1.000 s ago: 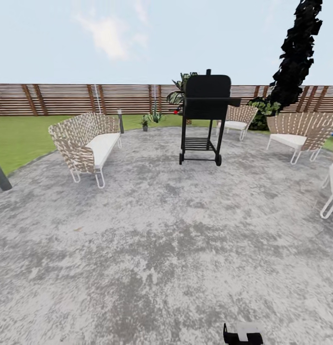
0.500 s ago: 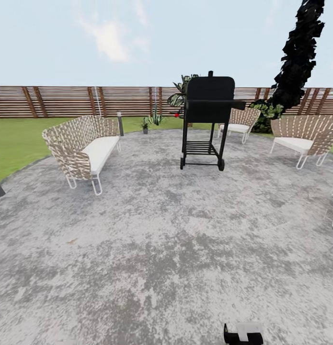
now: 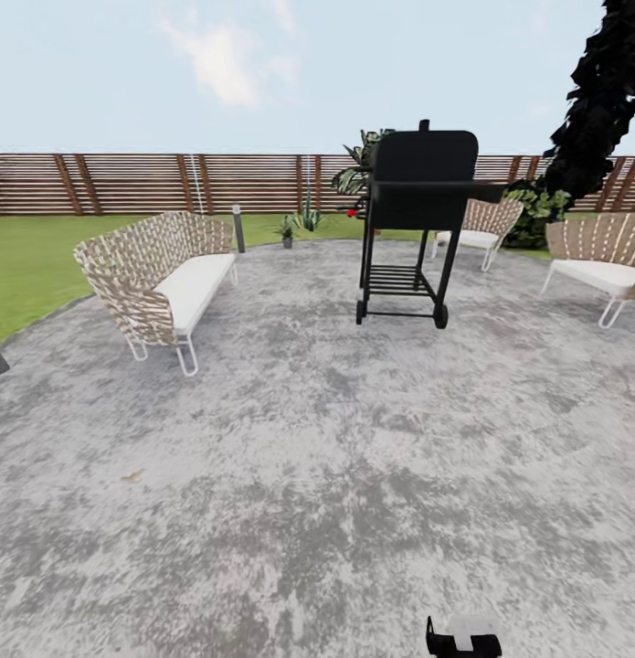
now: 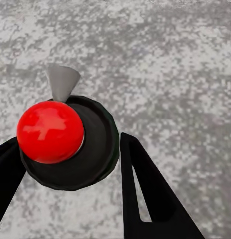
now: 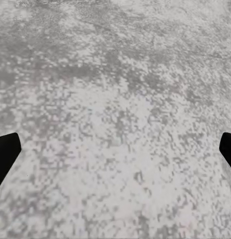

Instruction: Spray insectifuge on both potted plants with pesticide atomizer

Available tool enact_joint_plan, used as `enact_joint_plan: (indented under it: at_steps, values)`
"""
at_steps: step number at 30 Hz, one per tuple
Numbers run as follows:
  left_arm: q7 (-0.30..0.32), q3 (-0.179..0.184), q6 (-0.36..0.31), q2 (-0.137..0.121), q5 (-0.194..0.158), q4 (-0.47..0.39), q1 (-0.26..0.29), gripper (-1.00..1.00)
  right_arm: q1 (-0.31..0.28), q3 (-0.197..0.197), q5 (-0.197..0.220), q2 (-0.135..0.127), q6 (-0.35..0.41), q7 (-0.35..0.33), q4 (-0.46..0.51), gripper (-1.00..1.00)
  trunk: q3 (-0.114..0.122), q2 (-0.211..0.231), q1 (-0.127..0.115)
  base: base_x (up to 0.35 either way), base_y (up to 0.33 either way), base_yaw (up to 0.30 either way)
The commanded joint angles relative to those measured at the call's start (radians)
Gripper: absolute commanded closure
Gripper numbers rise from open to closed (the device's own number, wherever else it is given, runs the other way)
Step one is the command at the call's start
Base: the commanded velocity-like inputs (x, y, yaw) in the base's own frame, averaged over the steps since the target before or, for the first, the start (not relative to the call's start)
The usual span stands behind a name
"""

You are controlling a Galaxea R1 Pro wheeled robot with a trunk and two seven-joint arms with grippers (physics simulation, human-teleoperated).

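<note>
Crossing the mottled grey paved round [image 3: 335,475] of the garden, the robot faces a black grill on wheels [image 3: 418,224] at upper centre of the head view, with a woven bench [image 3: 162,279] at middle left, woven chairs [image 3: 600,256] at the right edge, and the brown slatted fence [image 3: 171,183] running across the background.

The left wrist view shows the pesticide atomizer [image 4: 65,142], a dark round body with a glossy red cap and a grey cone nozzle, lying between the two dark fingers of the left gripper [image 4: 65,169]; the fingers sit close on either side of it and appear to grip it. In the right wrist view, the right gripper [image 5: 115,149] has its fingertips at opposite edges of the frame, spread wide with nothing between them, over bare paving.

One small potted plant [image 3: 287,232] stands at the far rim of the paving, left of the grill, beside a spiky plant [image 3: 308,217]. At this range its leaves cannot be made out clearly, and a second potted plant cannot be identified.

The step in hand is judged to be the approach. It is done well by passing left of the grill, steering clear of the bench, keeping the atomizer level, and stopping near enough for the nozzle to face the foliage.

No brand, label or writing is legible anywhere.
</note>
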State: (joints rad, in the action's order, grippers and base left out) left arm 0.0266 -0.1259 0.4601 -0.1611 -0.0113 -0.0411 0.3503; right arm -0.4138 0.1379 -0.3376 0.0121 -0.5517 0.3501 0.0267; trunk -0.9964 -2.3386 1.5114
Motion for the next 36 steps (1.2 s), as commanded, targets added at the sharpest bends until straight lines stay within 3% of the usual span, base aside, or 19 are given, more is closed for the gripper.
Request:
enact_joint_plan:
  at_steps: [1,31,36]
  values:
    - [0.002,-0.004,0.003,0.000,-0.001,0.001,0.001,1.00,0.000,0.008,-0.011,0.000,-0.002,0.005,-0.001,-1.00,-0.001,0.000,0.000,0.340,0.000,0.238]
    - [0.002,-0.004,0.002,0.000,-0.001,0.001,0.000,1.00,0.000,0.008,-0.011,0.000,-0.002,0.005,-0.001,-1.00,-0.001,0.000,0.000,0.339,0.000,0.018]
    - [0.002,-0.004,0.003,0.001,-0.001,0.001,0.001,1.00,0.000,0.008,-0.011,0.000,-0.003,0.005,-0.001,-1.00,-0.001,0.000,0.000,0.340,0.000,0.179]
